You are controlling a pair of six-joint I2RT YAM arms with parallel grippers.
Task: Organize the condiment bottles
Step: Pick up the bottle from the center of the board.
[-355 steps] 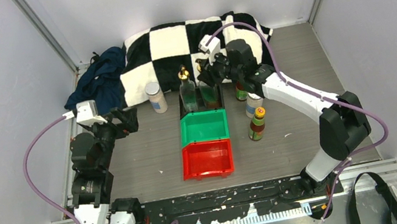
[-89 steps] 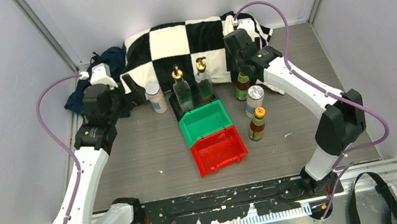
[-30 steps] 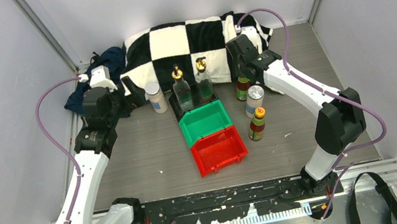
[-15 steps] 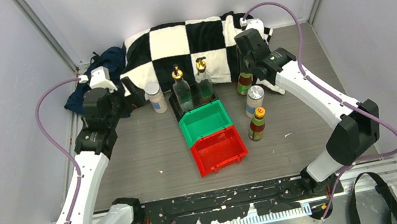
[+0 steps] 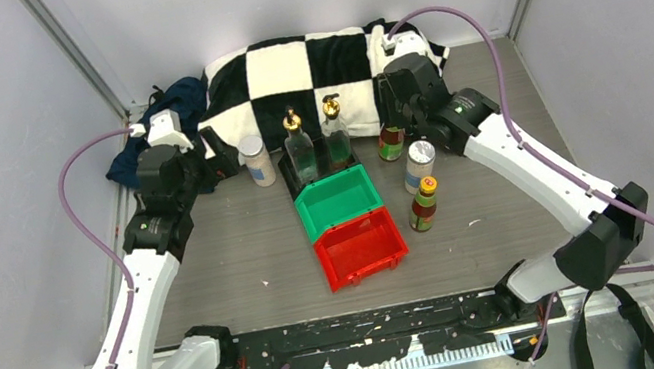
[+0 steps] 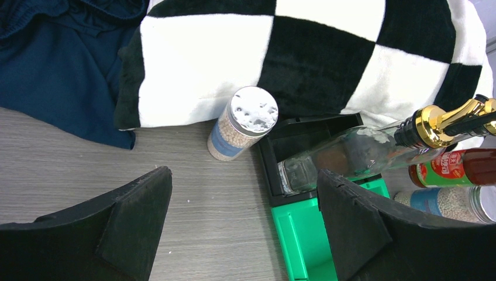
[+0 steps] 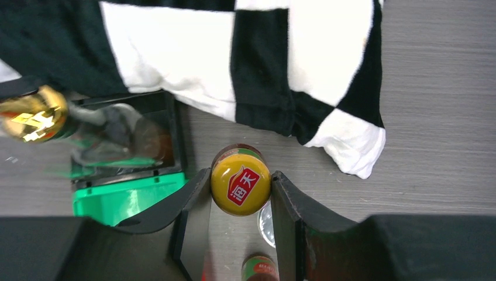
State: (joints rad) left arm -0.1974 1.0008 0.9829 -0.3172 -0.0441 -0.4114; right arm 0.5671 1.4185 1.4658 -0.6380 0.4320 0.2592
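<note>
Left arm (image 5: 143, 288) and right arm (image 5: 521, 158) — white links, black joints, each with a looping purple cable (image 5: 65, 188); the fingers (image 6: 134, 216) are matte black.

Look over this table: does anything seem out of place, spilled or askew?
A rumpled checkered blanket and a dark blue cloth lie heaped at the back, odd beside condiments. The bottles stand upright; nothing looks spilled.

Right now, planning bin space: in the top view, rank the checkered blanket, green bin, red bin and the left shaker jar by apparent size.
1. checkered blanket
2. green bin and red bin: about alike, not ranked
3. left shaker jar
</note>
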